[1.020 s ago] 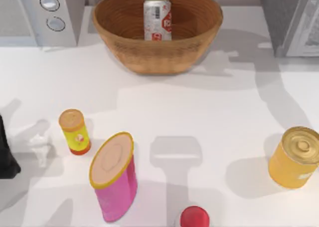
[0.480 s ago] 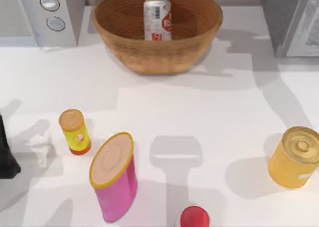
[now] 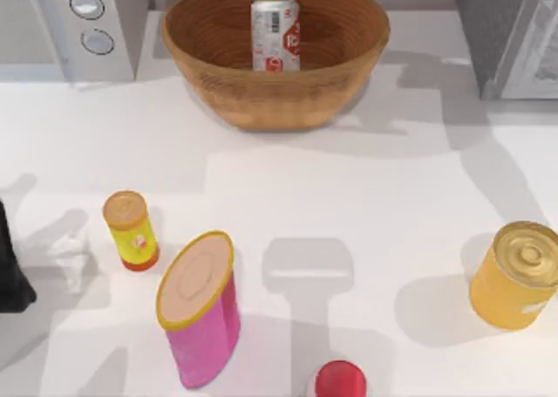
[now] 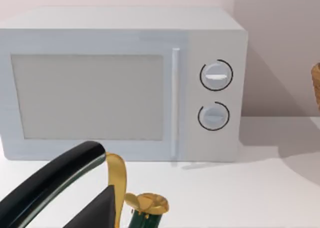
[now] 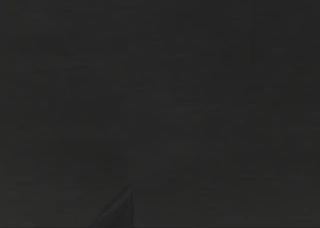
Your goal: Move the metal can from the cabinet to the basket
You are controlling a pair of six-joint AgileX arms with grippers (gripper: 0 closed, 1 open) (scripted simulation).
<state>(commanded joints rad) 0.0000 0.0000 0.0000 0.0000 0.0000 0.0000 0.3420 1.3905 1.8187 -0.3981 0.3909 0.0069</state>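
Observation:
The metal can, silver-white with red marks and a barcode, stands upright inside the brown wicker basket at the table's back middle. Nothing holds it. The grey cabinet with its lighter door panel sits at the back right corner, partly cut off. My left arm is a dark shape at the table's left edge, far from the basket. A black finger of it shows at the near edge of the left wrist view. The right wrist view is dark.
A white microwave with two knobs stands at the back left, also facing the left wrist camera. A small yellow tube, a pink canister and a red cap stand in front; a golden tin is at the right.
The can, the basket and the other objects stay where they were. Only the arm shadows on the table's right side have shifted slightly.

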